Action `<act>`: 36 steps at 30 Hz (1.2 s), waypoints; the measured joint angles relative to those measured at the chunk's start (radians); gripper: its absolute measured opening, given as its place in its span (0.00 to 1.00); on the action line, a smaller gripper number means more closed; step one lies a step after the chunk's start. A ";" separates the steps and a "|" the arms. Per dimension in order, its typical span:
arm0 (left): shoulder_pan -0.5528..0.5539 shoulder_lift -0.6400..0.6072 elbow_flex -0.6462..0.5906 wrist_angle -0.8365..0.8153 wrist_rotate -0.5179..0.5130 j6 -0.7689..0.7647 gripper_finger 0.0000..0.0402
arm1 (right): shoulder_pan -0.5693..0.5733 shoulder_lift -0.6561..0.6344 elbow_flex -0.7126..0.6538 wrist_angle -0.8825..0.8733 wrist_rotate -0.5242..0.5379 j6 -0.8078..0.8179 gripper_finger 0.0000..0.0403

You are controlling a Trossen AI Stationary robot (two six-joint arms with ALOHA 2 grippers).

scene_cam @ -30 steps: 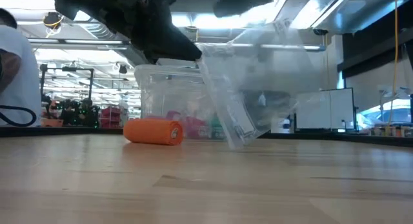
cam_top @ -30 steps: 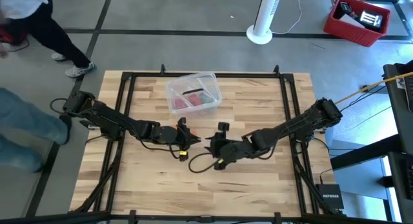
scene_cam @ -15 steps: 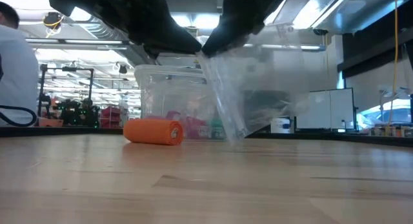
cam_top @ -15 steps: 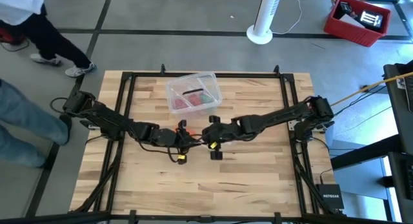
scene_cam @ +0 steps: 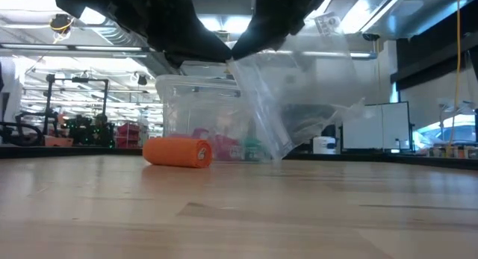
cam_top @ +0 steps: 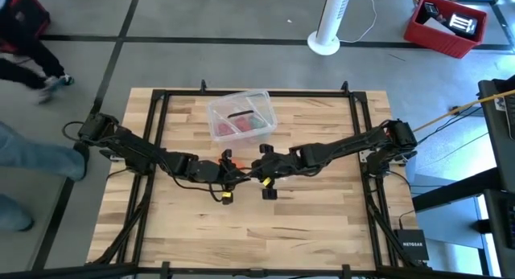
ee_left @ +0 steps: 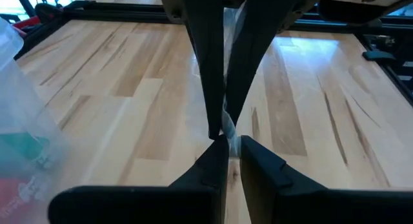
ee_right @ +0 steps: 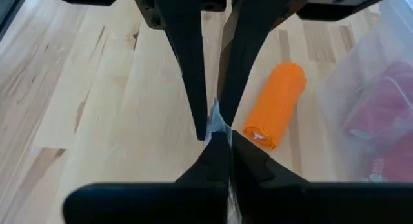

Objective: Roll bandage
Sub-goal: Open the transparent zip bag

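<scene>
**Both claws pinch the wrapper while the roll lies on the table**

While the two arms meet near the middle of the table (cam_top: 322,223), the bandage (scene_cam: 178,151) lies as a stubby orange roll on the wood, on its side. Seen from table height, its long axis runs roughly across the picture, with one flat end turned toward the lower right. From the right wrist camera the bandage (ee_right: 276,113) sits just beside the meeting fingertips, a little to one side of them, untouched, its axis slanting away from the claw.

Starting on the left: the left claw (ee_left: 232,139) reaches in from the left arm with its fingers closed almost together on a fold of the clear wrapper (ee_left: 227,124). From above, this claw (cam_top: 231,173) sits just left of the table's centre.

Directly opposite, tip to tip, the right claw (ee_right: 219,132) is also nipped shut on the same wrapper (scene_cam: 287,95), which hangs from both claws as a crumpled clear sheet above the wood. From above, the right claw (cam_top: 261,171) is just right of the left one.

Behind both claws stands a clear box (cam_top: 240,116) with red and green contents.
</scene>
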 joint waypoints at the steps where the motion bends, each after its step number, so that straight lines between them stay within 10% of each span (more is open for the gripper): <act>1: 0.000 0.000 0.000 0.000 0.000 -0.005 0.06 | 0.000 0.000 0.000 0.007 0.000 -0.001 0.01; 36: 0.000 0.023 -0.003 -0.034 -0.048 -0.020 0.14 | 0.013 -0.186 0.004 -0.018 0.033 -0.001 0.00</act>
